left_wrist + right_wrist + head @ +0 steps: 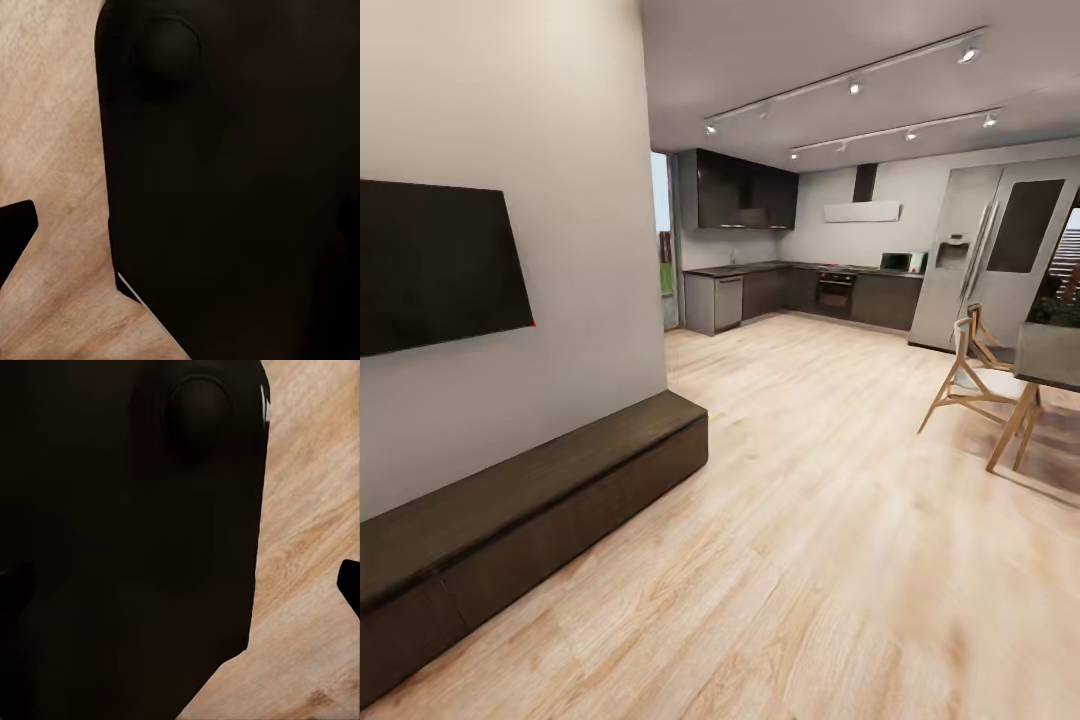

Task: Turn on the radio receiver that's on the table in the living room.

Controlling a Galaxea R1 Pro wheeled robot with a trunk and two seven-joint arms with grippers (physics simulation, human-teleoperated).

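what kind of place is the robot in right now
Most likely an open-plan home. A dark screen hangs on the wall above a long dark wooden bench, a kitchen with dark cabinets and a tall fridge lies beyond, and wooden chairs stand on the light plank floor.

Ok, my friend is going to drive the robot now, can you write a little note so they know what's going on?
Grippers: cannot tell whether either is open or shut; both wrist views look at a dark robot part over wood floor.
Job's things: the head view faces a wall TV, a long dark bench and the kitchen beyond.
Done: nothing on the radio yet.
Left: find the living room table, reach the radio, switch it on.
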